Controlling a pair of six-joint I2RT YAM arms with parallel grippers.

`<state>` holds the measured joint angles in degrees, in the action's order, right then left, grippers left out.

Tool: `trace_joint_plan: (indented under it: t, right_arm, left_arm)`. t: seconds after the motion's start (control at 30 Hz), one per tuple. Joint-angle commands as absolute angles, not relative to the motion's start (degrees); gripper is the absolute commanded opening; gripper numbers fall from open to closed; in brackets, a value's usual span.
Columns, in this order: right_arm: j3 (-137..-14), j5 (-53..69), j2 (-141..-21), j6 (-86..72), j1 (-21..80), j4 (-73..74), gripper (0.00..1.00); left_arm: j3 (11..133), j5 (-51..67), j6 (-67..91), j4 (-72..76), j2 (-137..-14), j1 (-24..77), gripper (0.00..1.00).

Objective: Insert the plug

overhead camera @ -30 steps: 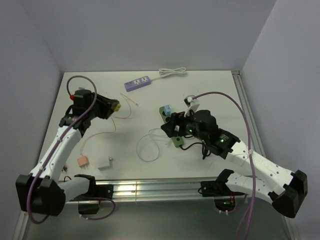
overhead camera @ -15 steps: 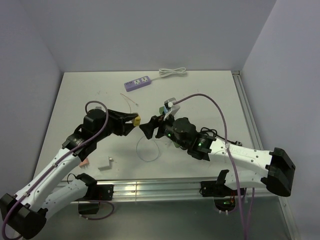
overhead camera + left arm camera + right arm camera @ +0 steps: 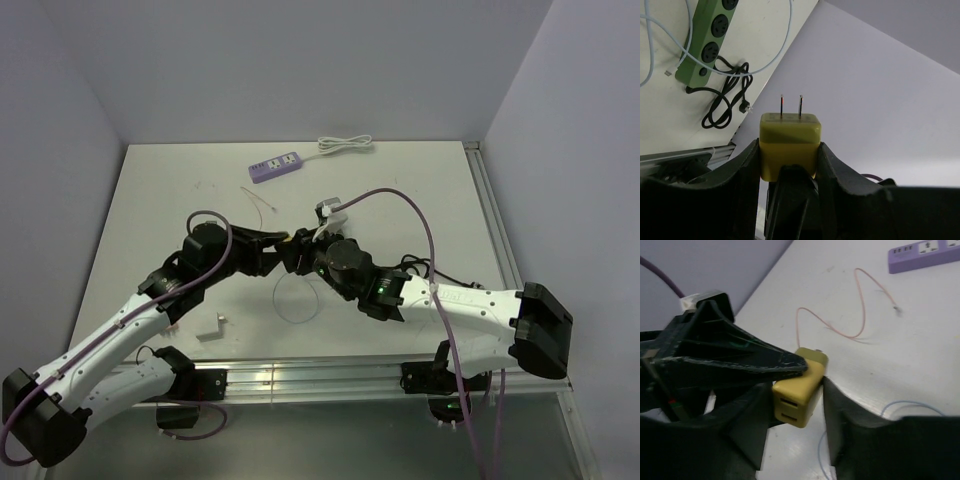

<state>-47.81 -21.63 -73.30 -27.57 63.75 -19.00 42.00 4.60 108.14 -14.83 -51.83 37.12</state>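
The plug (image 3: 790,135) is a yellow block with two metal prongs, pinched between the fingers of my left gripper (image 3: 790,147). The right wrist view shows the same plug (image 3: 799,390) from its slotted end, held above the table. My right gripper (image 3: 796,387) is closing on it, one finger on each side. A left finger (image 3: 740,360) lies across the plug's top there. From above, the two grippers meet nose to nose at mid-table, left gripper (image 3: 270,246) and right gripper (image 3: 300,252), with a sliver of yellow plug (image 3: 286,239) between them.
A purple power strip (image 3: 276,165) with a coiled white cord (image 3: 345,146) lies at the back. A green power strip (image 3: 705,40) with a black cord (image 3: 725,102) shows in the left wrist view. A thin orange cable (image 3: 860,305), a pale looped cable (image 3: 296,300) and a white adapter (image 3: 210,327) lie on the table.
Both arms have swung in to mid-table, the left one carrying the plug. The right gripper, open before, is closing around the plug that the left gripper holds.
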Motion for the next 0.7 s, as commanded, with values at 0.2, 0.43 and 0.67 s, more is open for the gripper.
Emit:
trace_joint_plan:
  t: [0.2,0.43,0.67]
  right_arm:
    - [-49.0,-26.0,-74.4,-31.3,64.2,-19.2,0.14]
    - [-48.3,-28.9,-71.5,-32.4,64.2,-16.8,0.0]
    - [-44.1,-30.7,-63.4,-33.7,62.2,-6.1,0.0]
  left_arm:
    - [41.6,3.3,109.7,-7.4,-51.2,38.8,0.0]
    - [41.7,4.2,100.7,-2.5,-52.2,38.7,0.74]
    - [51.7,-7.4,75.8,-21.0,-50.1,38.6,0.98]
